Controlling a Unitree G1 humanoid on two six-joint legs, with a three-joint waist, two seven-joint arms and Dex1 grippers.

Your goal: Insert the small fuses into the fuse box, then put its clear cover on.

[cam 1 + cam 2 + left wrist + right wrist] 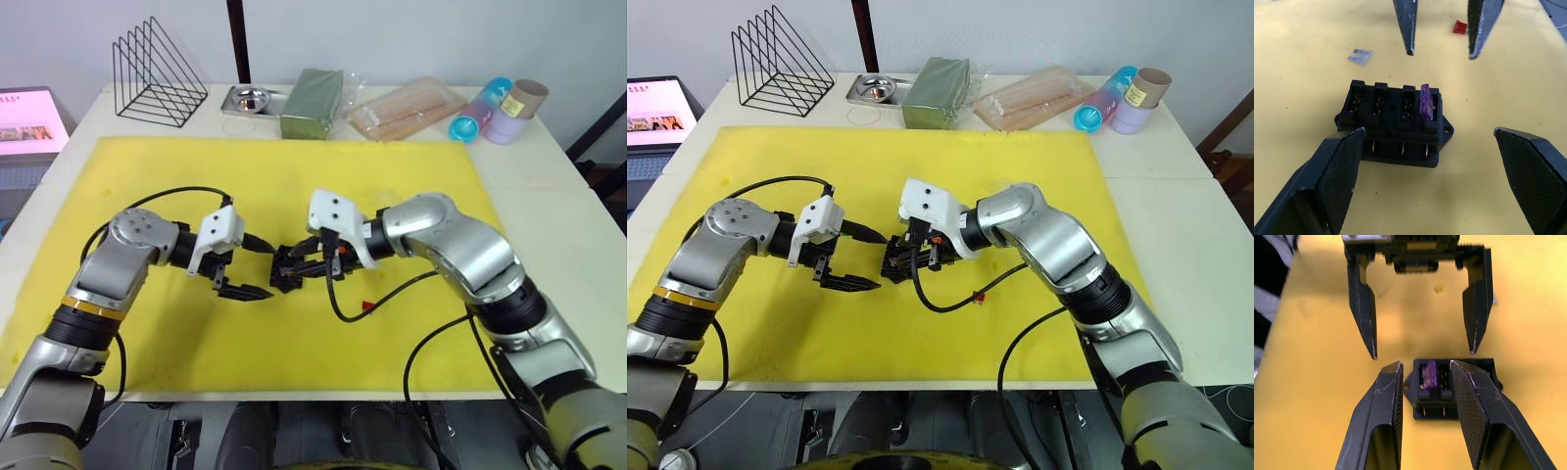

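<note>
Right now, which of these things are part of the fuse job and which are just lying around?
Job:
fuse box
purple fuse, standing in an end slot
clear fuse, loose on the mat
red fuse, loose on the mat

Lying about:
wire rack
metal tray
green block
bag of sticks

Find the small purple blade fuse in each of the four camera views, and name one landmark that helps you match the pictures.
Left eye view: too small to make out, hidden among the jaws at mat centre.
Right eye view: likewise not discernible.
Left wrist view: small purple blade fuse stands tilted in the end slot of the black rectangular plastic fuse box.
Right wrist view: seated in the box's slot, behind the right gripper.
Shared landmark: the fuse box on the yellow mat.
</note>
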